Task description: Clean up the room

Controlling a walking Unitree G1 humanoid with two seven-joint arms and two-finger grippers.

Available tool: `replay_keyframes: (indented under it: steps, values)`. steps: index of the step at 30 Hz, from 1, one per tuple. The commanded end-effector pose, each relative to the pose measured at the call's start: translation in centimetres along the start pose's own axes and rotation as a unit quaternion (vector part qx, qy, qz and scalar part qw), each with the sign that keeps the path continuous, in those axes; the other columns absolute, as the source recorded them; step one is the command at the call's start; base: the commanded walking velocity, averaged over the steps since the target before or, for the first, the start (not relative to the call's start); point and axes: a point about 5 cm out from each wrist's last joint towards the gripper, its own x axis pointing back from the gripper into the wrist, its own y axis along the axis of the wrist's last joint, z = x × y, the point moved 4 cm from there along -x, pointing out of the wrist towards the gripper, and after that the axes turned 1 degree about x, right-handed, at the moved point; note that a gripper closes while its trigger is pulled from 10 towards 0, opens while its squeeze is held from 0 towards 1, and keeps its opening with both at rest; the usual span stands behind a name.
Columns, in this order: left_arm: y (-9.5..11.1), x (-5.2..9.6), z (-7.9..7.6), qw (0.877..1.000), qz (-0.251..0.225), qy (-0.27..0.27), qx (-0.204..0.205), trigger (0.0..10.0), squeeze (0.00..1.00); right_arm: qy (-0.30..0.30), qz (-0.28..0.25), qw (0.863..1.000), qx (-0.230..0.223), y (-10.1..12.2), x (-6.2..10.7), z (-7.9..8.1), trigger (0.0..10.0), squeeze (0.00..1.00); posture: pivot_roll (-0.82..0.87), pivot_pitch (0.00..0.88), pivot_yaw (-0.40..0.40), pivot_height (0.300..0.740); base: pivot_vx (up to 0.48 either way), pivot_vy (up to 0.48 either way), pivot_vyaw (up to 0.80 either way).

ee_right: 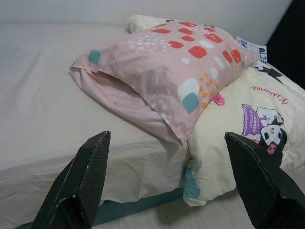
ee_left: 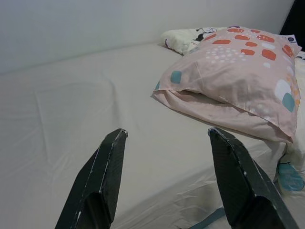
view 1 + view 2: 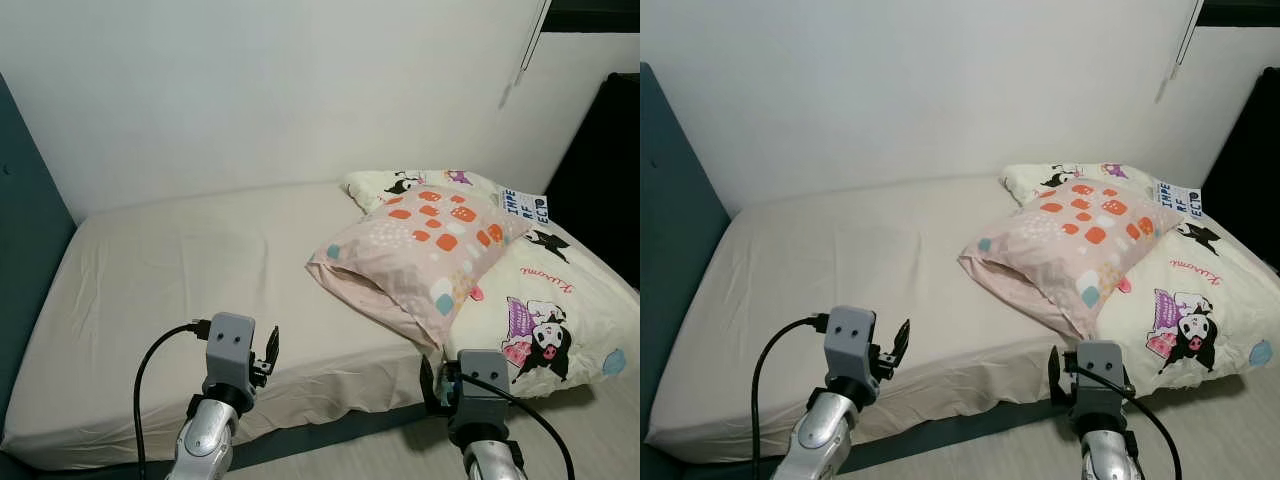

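Bedroom, plain white wall [image 3: 260, 90] behind, dark blue-grey bed frame [image 3: 25, 250] along the robot's left side. A dark panel or curtain [image 3: 600, 170] stands in the far right corner, with a thin cord [image 3: 530, 45] hanging down the wall next to it.

Bed [image 3: 190, 290] takes up most of the view, covered in a beige fitted sheet, lightly creased, left half bare. The sheet's near edge hangs over a dark blue base strip [image 1: 138, 205].

Cream cartoon-print blanket [image 3: 560, 310] lies bunched on the right side of the bed, and its near corner droops over the bed edge. It carries a purple and black character print and a small teal patch by the corner.

Pink pillow [image 3: 425, 255] with orange, white and teal patches sits tilted, its right part resting on the blanket and its left part on the sheet. Its open end faces the robot's left.

A second cream printed pillow or blanket end [image 3: 400, 185] pokes out behind the pink one, by the wall. A white label with dark letters [image 3: 524, 205] lies just right of the pink pillow's top.

Left gripper [image 2: 164, 143] is held up over the near bed edge, fingers apart, holding nothing. Right gripper [image 1: 167, 143] is up near the bed's near right edge, aimed at the pink pillow, fingers wide apart, holding nothing.
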Motion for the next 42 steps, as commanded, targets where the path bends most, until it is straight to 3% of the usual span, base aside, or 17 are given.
replay_keyframes:
  steps: [1, 11, 31, 42]
  values:
    - [-0.77, 0.35, 0.02, 1.000, 0.015, -0.001, -0.006, 10.0, 0.00, 0.002, 0.007, 1.000, -0.009, -0.42, 0.17, 0.09, 10.0, 0.00, -0.02, 0.094, -0.036, 0.740, 0.000, 0.000, 0.00]
    - [-0.78, 0.30, 0.00, 1.000, 0.015, -0.001, -0.007, 10.0, 0.00, -0.012, 0.006, 1.000, 0.021, -0.37, 0.07, -0.31, 10.0, 0.00, -0.01, 0.091, -0.037, 0.740, 0.000, 0.000, 0.00]
    - [-0.75, 0.26, 0.01, 1.000, 0.015, 0.001, -0.009, 10.0, 0.00, -0.009, -0.001, 1.000, -0.006, -0.20, 0.02, -0.14, 10.0, 0.00, -0.01, 0.089, -0.038, 0.740, 0.000, 0.000, 0.00]
    - [-0.80, 0.25, 0.13, 1.000, 0.016, 0.003, -0.010, 10.0, 0.00, -0.016, 0.001, 1.000, 0.022, -0.23, -0.20, -0.25, 10.0, 0.00, -0.02, 0.092, -0.038, 0.740, 0.000, 0.000, 0.00]
